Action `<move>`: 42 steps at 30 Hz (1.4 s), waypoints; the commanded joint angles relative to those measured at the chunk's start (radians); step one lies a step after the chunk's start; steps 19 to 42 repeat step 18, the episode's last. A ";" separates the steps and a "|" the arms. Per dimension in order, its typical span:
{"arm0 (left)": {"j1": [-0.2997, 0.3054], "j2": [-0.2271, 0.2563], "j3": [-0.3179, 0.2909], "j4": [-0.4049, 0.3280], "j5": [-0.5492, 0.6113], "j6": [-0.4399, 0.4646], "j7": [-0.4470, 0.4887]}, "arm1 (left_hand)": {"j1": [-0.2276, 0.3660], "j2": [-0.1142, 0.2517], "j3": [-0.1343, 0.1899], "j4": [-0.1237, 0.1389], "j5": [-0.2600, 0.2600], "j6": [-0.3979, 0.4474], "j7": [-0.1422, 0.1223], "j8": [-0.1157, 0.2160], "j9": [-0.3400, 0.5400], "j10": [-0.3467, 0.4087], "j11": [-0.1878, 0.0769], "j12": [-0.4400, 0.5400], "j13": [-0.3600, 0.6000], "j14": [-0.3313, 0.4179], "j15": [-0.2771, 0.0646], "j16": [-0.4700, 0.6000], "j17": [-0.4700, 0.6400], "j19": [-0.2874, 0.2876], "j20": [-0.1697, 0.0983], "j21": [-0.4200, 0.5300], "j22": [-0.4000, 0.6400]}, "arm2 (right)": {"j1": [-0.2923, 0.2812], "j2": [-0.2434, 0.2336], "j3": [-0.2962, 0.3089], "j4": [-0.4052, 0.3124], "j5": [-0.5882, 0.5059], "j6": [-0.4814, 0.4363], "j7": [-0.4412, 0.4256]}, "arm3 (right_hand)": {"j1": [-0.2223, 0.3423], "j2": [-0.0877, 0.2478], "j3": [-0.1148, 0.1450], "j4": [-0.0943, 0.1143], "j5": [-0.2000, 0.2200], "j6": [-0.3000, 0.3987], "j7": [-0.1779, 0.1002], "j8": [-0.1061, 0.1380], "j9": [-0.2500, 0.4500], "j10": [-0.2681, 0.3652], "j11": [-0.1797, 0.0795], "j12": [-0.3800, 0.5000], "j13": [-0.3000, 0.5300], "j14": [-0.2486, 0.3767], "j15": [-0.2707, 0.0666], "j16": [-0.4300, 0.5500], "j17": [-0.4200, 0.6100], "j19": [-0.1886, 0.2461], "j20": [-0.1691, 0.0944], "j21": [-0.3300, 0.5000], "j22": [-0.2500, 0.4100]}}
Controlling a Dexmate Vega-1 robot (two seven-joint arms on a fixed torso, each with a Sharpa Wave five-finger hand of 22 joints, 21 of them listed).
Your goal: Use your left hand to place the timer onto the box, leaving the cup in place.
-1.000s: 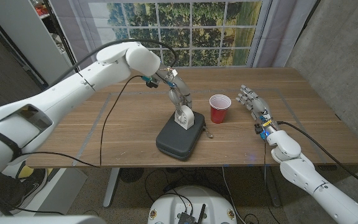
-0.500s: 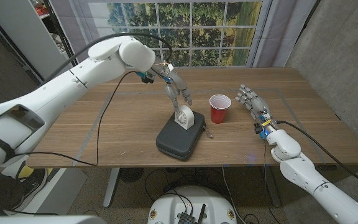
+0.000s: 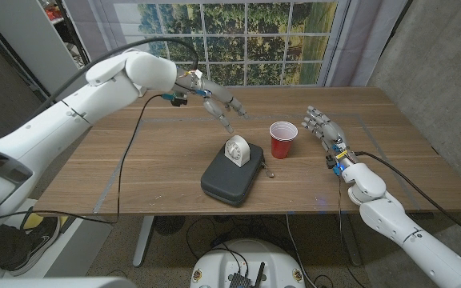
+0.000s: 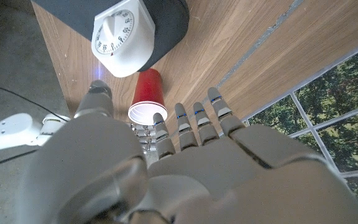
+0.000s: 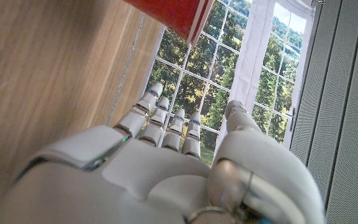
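Timer (image 3: 234, 150) sits upright on the box (image 3: 229, 178), below and clear of the left hand (image 3: 218, 106), whose fingers are spread and empty. Looks like light, hard, smooth plastic (probably slippery), so any re-grip should pinch the flat sides, not the dial; cup (image 3: 282, 140) stands just beside.

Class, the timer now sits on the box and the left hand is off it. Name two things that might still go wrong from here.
1. The timer stands near the box's far edge, beside the cup; a knock might tip it off.
2. The left hand hangs open just above and behind the timer; a careless move of the arm may clip the timer or the cup, which must stay put.
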 commanded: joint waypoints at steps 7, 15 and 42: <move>0.258 0.020 -0.177 0.106 -0.398 -0.115 0.324 | -0.031 0.014 -0.003 0.012 0.000 -0.010 0.020 0.001 -0.004 0.011 0.008 0.016 -0.010 0.026 -0.025 0.019 0.000 0.016 0.011 -0.002 0.000 | 0.043 0.000 -0.010 0.007 -0.012 -0.031 -0.006 | 0.003 0.010 -0.001 0.000 0.004 0.008 0.000 0.006 0.006 0.005 -0.006 0.000 0.006 0.010 -0.107 0.006 0.004 -0.002 0.006 0.004 0.002; 0.304 -0.023 -0.184 0.171 -0.536 -0.170 0.359 | -0.036 0.022 -0.001 0.013 0.000 0.006 0.030 0.010 -0.007 0.026 0.005 0.023 -0.017 0.045 -0.041 0.025 -0.002 0.031 0.008 -0.001 0.000 | 0.066 -0.003 -0.009 0.020 -0.015 -0.038 -0.003 | 0.003 0.010 -0.001 0.000 0.004 0.007 -0.001 0.006 0.006 0.005 -0.006 0.000 0.006 0.011 -0.107 0.006 0.004 -0.003 0.007 0.004 0.002; 0.317 -0.034 -0.182 0.182 -0.553 -0.181 0.377 | -0.035 0.024 0.000 0.012 0.000 0.011 0.031 0.013 -0.007 0.029 0.005 0.025 -0.019 0.047 -0.043 0.025 -0.003 0.033 0.009 -0.001 0.000 | 0.080 -0.003 -0.011 0.030 -0.014 -0.044 0.004 | 0.003 0.010 -0.001 0.000 0.004 0.007 -0.001 0.006 0.006 0.005 -0.005 0.000 0.006 0.010 -0.108 0.006 0.004 -0.003 0.007 0.004 0.002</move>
